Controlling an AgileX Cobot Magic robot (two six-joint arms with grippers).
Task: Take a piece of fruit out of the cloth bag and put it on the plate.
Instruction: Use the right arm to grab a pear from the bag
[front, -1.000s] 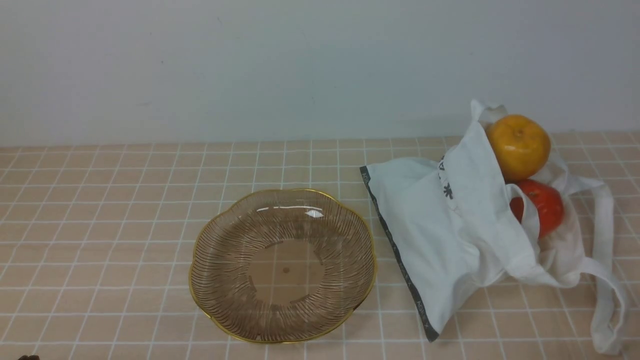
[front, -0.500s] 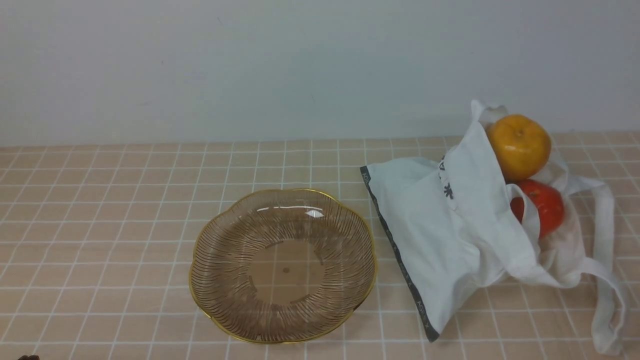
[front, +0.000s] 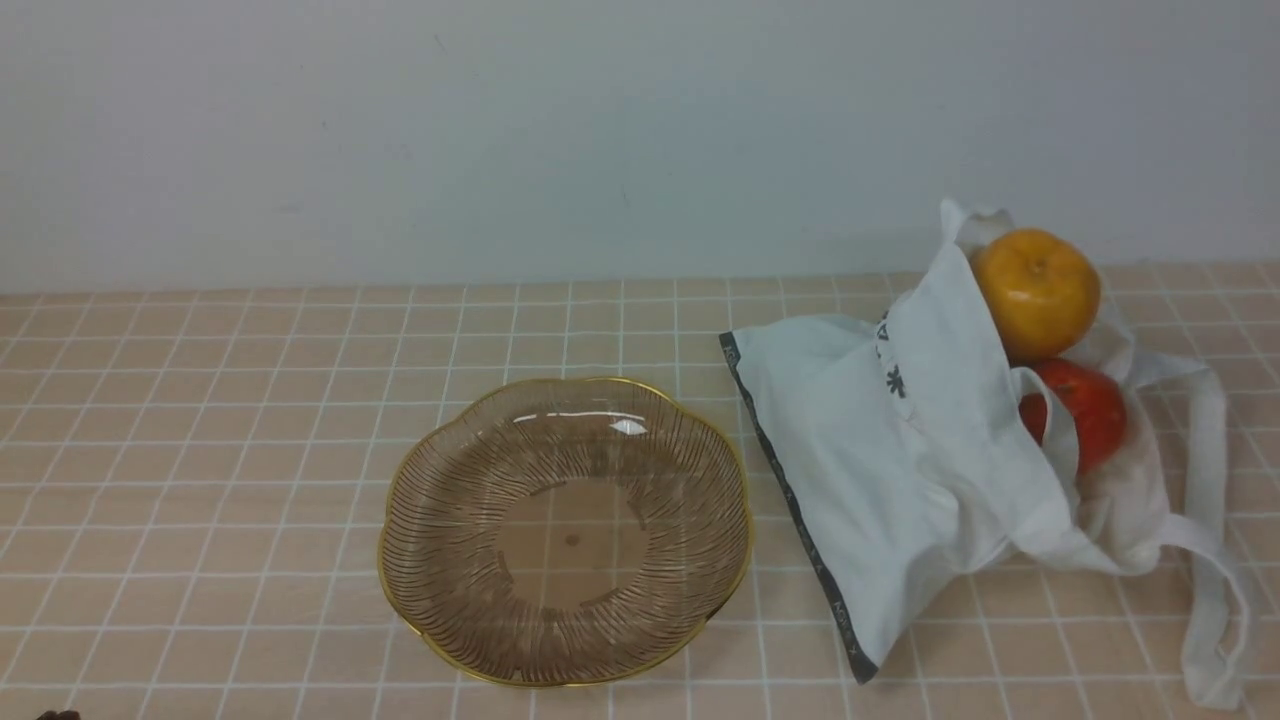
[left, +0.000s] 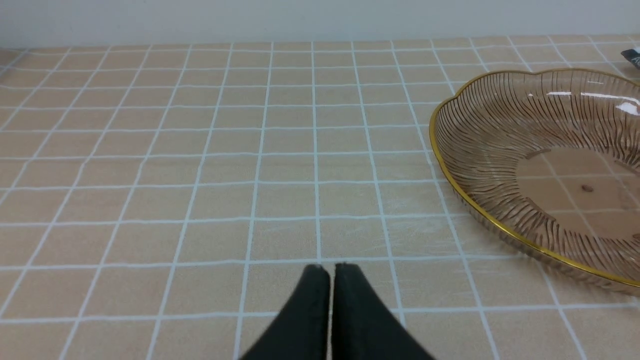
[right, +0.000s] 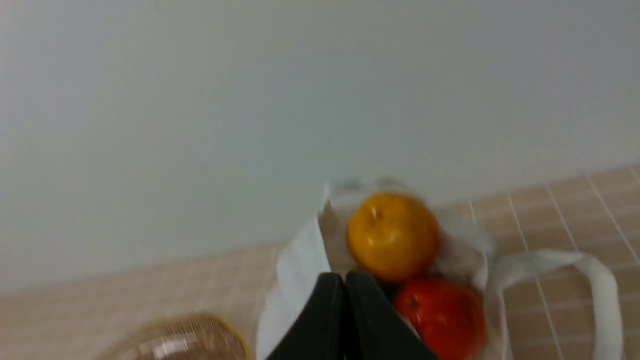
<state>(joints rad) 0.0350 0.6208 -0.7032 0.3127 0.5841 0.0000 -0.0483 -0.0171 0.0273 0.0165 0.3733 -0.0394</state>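
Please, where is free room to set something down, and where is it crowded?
Free: inside the plate, the table left of it, and the strip between plate and wall. Crowded: the right side, with the cloth bag, the piece of fruit and the red fruit.

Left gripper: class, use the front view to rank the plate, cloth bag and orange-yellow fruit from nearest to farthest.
1. Plate, centre, closest to the left gripper.
2. Cloth bag, right of the plate.
3. Orange-yellow fruit, at the bag's mouth, far right.
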